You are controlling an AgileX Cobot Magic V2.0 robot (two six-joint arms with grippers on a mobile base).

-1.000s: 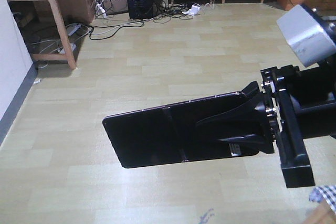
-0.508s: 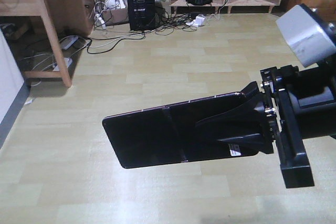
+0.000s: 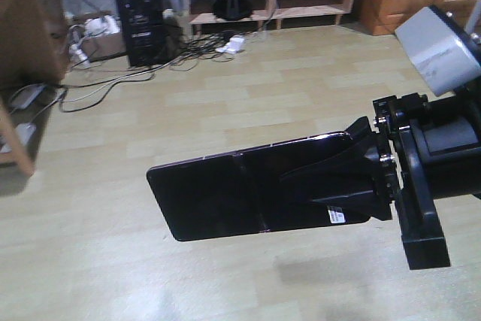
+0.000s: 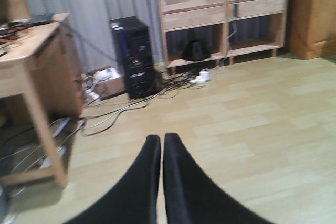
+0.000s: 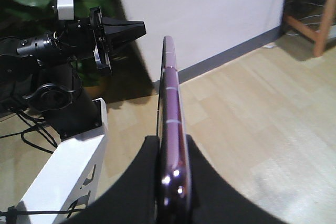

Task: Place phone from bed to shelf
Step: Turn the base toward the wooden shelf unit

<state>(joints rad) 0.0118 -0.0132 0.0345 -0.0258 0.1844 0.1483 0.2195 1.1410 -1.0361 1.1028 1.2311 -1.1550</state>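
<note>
Aloft, right hand [image 3: 301, 189] grips phone [image 3: 210, 195]; white sticker [image 3: 337, 216] text illegible.

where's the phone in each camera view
Front-facing: the phone lies flat at mid-frame, its right end gripped by the right hand.
Left wrist: not in it.
Right wrist: the phone is seen edge-on, running up from bottom centre.
Shared landmark: the black computer tower, top left in front-facing and left of centre in left wrist; the right wrist view does not show it.

Computer tower [image 3: 139, 9], tangled cables [image 3: 201, 40], wooden desk [image 4: 29, 56]
</note>
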